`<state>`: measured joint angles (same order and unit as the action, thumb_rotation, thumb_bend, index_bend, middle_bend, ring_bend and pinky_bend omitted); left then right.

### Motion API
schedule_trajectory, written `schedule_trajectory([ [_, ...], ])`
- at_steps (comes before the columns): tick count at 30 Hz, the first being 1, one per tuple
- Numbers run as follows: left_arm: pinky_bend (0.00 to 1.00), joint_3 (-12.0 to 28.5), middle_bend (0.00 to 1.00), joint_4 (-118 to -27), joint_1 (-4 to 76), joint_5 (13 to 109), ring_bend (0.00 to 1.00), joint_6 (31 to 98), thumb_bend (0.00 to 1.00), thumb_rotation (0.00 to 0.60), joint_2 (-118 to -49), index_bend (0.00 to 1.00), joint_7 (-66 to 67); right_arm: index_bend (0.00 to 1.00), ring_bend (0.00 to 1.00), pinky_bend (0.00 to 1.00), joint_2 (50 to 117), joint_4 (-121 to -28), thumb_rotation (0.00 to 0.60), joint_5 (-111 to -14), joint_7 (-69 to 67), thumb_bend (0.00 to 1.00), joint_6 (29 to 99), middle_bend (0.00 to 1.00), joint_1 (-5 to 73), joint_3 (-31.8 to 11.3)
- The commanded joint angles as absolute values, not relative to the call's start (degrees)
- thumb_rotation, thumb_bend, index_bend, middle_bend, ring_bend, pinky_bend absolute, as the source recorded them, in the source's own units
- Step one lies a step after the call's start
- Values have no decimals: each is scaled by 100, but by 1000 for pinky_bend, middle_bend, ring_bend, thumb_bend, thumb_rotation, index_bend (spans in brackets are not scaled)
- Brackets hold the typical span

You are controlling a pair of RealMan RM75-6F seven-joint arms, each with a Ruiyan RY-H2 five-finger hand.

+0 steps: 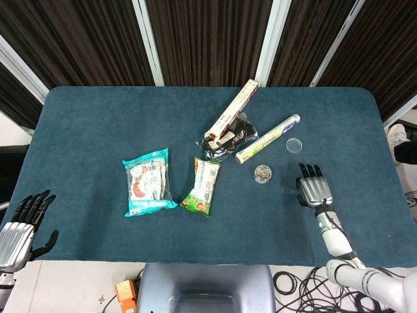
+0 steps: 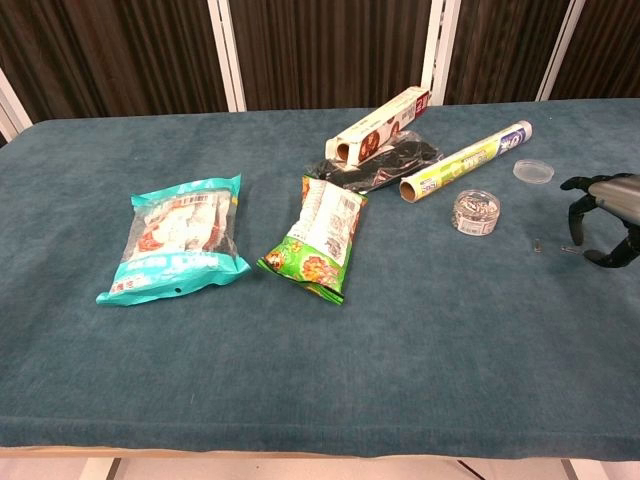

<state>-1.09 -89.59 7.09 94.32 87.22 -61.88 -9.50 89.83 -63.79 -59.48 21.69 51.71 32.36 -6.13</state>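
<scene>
Two small dark clips point(image 2: 539, 243) lying flat on the blue table cloth, slightly apart, right of the round clear clip jar point(image 2: 476, 212). Jar upright, lid off; clear lid point(image 2: 533, 170) flat beyond it. Clip detail too small to tell.
</scene>
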Motion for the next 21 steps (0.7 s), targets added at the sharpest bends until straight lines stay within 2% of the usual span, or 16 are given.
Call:
schedule_trajectory([
  [1,63,-111,11,-8956,709,9431,0,8717,428,600,-6185,0,-958,490,0,0,9015,-6365,600,-5941,2201,337,5150,20,3248,-623],
  [11,64,-104,11,-8940,712,9419,0,8713,429,600,-6177,0,-995,498,0,0,9112,-6320,600,-5951,2243,337,5083,20,3284,-660],
  [21,63,-104,11,-8936,716,9421,0,8707,428,600,-6186,0,-986,556,0,0,9142,-6247,600,-5973,2238,337,5002,20,3277,-643],
])
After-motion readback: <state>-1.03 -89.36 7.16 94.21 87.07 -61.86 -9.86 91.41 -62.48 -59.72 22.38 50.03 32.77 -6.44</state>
